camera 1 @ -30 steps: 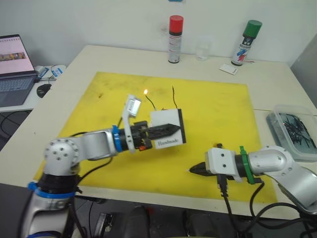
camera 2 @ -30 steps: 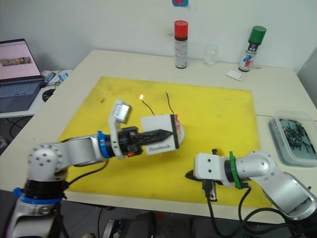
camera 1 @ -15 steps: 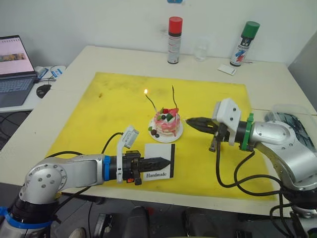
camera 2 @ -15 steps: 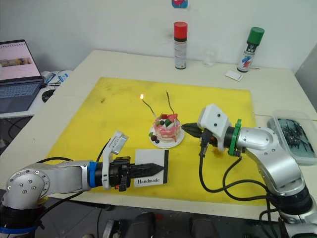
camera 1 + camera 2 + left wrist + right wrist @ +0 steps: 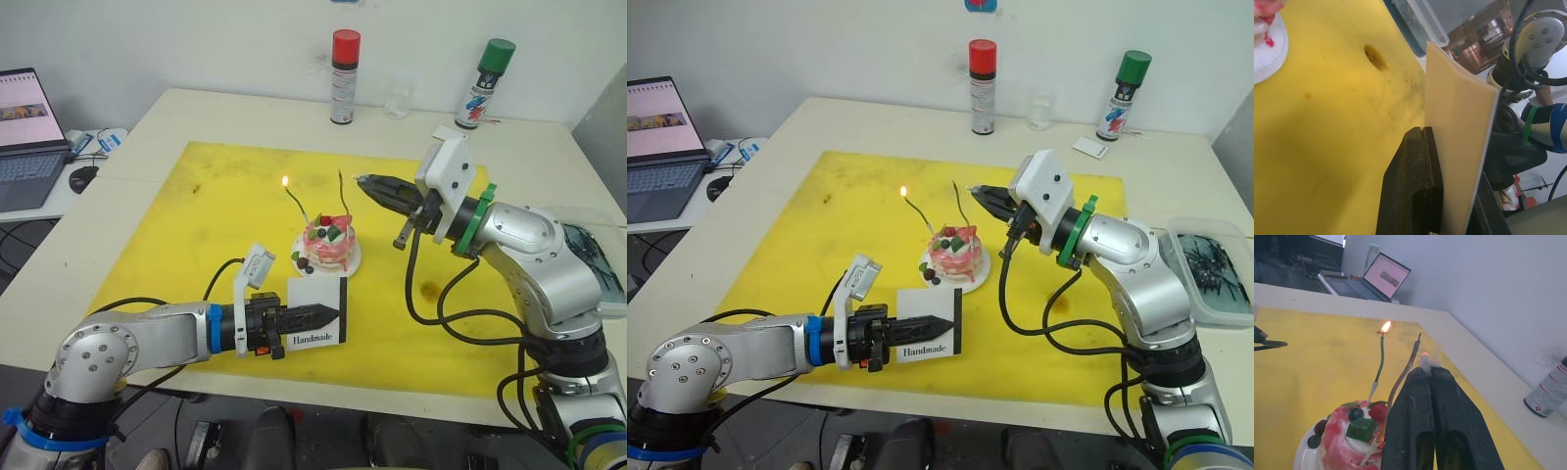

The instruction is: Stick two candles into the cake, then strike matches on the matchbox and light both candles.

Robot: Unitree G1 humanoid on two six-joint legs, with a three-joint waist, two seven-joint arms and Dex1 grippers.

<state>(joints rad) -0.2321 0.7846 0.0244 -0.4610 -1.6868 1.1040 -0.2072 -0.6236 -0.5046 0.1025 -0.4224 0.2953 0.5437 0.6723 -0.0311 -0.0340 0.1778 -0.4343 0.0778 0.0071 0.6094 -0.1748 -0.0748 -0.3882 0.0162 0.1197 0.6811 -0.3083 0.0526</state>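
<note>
Looking down from the head views, you see the cake (image 5: 330,244) on its white plate (image 5: 349,260) on the yellow mat (image 5: 196,196). Two candles stand in it. The green candle (image 5: 297,203) burns already. The unlit candle (image 5: 345,194) stands just beside your right gripper (image 5: 362,180), on its left and a little below the tips. That candle's long line runs almost straight up, with a small bend. Your right arm is the nearer one to it. The fingers are pressed together. Your left gripper (image 5: 333,315) sits in front of the cake, closed on the matchbox (image 5: 315,311), which stands on its edge.

In the left wrist view, the black fingers (image 5: 1415,186) pinch the flat matchbox from both sides.

In the right wrist view, the closed fingers (image 5: 1425,401) hold a match (image 5: 1424,361) with a tiny glow at its tip. The unlit candle's top (image 5: 1418,338) is just ahead of the glow and a little to one side, not touching. I think you need a small nudge forward and up.
</note>
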